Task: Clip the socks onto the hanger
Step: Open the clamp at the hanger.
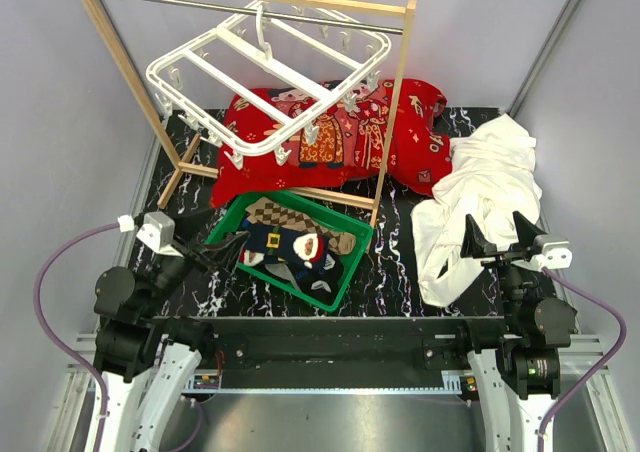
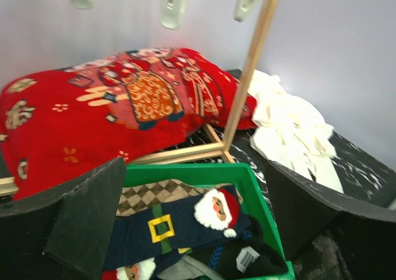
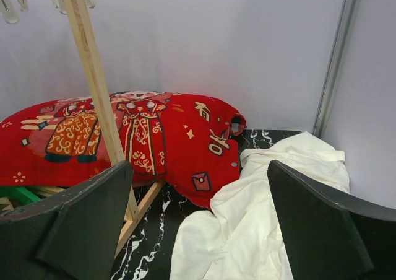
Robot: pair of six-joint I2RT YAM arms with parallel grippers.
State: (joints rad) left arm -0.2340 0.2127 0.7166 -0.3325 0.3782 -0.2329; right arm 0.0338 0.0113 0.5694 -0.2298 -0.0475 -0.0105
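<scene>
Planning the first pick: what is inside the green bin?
The green bin holds piled socks: a tan checked sock at the back, a navy Santa sock over it, a black tagged sock in front. Anything beneath them, and the bin's floor, is covered.

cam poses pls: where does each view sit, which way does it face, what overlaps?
Top external: above and behind the bases, looking down at hanger, bin of socks, red cloth, white cloth; both arms show, left gripper and right gripper open.
Left wrist: low by the bin, facing across socks to both cloths; own fingers frame it.
Right wrist: low over the white cloth, facing the red cloth; own fingers frame it.
Shared: both wrist views catch both cloths and the rack post.
</scene>
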